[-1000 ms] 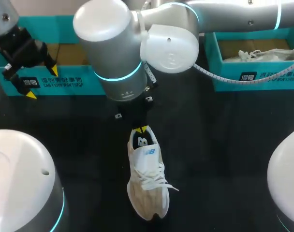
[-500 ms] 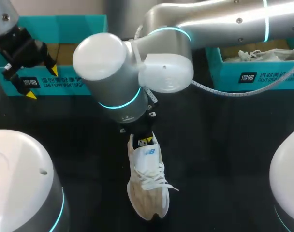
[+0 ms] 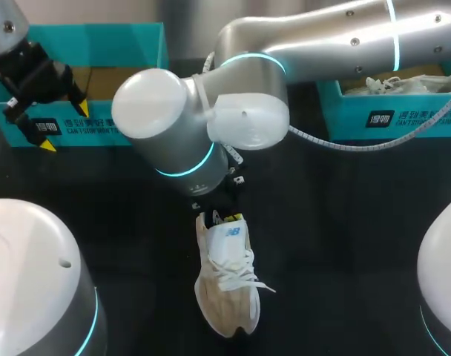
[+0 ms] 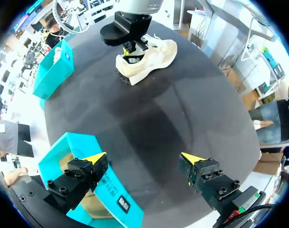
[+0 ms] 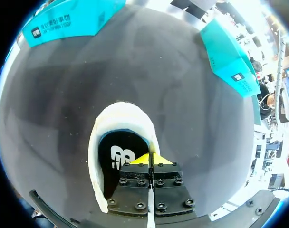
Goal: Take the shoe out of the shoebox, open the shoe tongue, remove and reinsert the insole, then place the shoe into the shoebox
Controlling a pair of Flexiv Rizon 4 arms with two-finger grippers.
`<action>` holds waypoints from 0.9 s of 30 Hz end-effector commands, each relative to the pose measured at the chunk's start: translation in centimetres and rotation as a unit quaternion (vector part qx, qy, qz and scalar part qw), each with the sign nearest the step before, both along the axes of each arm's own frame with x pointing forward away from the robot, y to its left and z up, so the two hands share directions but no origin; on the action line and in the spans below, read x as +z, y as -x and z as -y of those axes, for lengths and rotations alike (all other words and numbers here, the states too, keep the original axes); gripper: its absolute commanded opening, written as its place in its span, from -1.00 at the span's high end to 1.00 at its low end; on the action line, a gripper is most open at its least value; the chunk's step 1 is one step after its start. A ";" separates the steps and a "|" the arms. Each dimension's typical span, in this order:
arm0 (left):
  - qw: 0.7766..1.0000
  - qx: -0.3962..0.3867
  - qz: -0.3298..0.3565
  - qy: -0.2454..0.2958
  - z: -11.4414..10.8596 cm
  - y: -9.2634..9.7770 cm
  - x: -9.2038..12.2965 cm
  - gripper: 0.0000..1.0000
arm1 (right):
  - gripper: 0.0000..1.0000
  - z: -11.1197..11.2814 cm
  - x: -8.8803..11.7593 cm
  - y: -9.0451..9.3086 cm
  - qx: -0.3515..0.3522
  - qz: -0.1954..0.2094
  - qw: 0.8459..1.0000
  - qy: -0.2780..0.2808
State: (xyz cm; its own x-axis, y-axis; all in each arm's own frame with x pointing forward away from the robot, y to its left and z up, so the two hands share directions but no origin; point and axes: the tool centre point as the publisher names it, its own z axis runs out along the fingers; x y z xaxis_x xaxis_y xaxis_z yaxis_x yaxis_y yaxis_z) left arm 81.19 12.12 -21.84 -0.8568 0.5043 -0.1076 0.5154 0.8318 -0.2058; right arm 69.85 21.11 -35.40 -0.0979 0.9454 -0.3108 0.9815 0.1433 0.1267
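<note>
Swung down and across within 1 s: right arm [image 3: 211, 126], planting the right pincer [image 5: 149, 159] in the heel opening of the shoe [image 3: 225, 289]. Likely pressing the insole [image 5: 117, 153] down.

Tips pressed together, gripping nothing visible. Shoe collar around them, insole just ahead.

Left pincer [image 4: 144, 156] spread wide over a shoebox [image 4: 63, 142], shoe well ahead.

Cream shoe [image 3: 225, 291] stands sole-down, well apart from teal shoebox [image 3: 110, 127].

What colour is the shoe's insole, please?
Black insole with white logo, best in right wrist view.
</note>
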 end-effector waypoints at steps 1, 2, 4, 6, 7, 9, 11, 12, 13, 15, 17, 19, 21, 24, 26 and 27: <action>1.000 0.000 0.001 -0.001 0.0 0.1 0.1 -1.00 | 1.00 -0.3 -1.3 0.4 -0.043 0.021 0.999 -0.010; 1.000 0.000 0.001 -0.001 0.0 0.1 0.1 -1.00 | 1.00 -0.4 -1.4 0.4 -0.043 0.022 0.999 -0.014; 1.000 0.000 0.001 -0.001 0.0 0.1 0.1 -1.00 | 1.00 -0.5 -1.7 0.3 -0.044 0.022 0.999 -0.013; 1.000 0.000 0.001 -0.001 0.0 0.1 0.1 -1.00 | 1.00 -0.4 -2.1 0.2 -0.047 0.020 0.999 -0.013; 1.000 0.000 0.001 -0.001 0.0 0.1 0.1 -1.00 | 1.00 -0.4 -2.4 0.1 -0.048 0.018 0.999 -0.012; 1.000 0.000 0.001 -0.001 0.0 0.1 0.1 -1.00 | 1.00 -0.3 -3.2 0.0 -0.052 0.012 0.998 -0.015; 1.000 0.000 0.001 -0.001 0.0 0.1 0.1 -1.00 | 1.00 -0.2 -3.9 -0.2 -0.054 0.006 0.998 -0.021; 1.000 0.000 0.001 -0.001 0.0 0.1 0.1 -1.00 | 1.00 -0.2 -4.1 -0.2 -0.054 0.003 0.998 -0.023; 1.000 0.000 0.001 -0.001 0.0 0.1 0.1 -1.00 | 1.00 -0.3 -4.3 -0.3 -0.056 0.002 0.998 -0.028; 1.000 0.000 0.001 -0.001 0.0 0.1 0.1 -1.00 | 1.00 -0.6 -3.9 0.0 -0.054 0.007 0.998 -0.028; 1.000 0.000 0.001 -0.001 0.0 0.1 0.1 -1.00 | 1.00 -0.9 -3.0 0.2 -0.049 0.020 0.998 -0.023; 1.000 0.000 0.001 -0.001 0.0 0.1 0.1 -1.00 | 1.00 -1.3 -2.0 0.3 -0.048 0.028 0.998 -0.017; 1.000 0.000 0.001 -0.001 0.0 0.1 0.1 -1.00 | 1.00 -1.8 -1.3 0.3 -0.046 0.033 0.998 -0.016; 1.000 0.000 0.001 -0.001 0.0 0.1 0.1 -1.00 | 1.00 -2.6 -0.4 0.2 -0.050 0.027 0.998 -0.014; 1.000 0.000 0.001 -0.001 0.0 0.1 0.1 -1.00 | 1.00 -2.9 -0.2 0.1 -0.049 0.028 0.998 -0.019; 1.000 0.000 0.001 -0.001 0.0 0.1 0.1 -1.00 | 1.00 -3.1 -0.2 0.0 -0.055 0.021 0.998 -0.027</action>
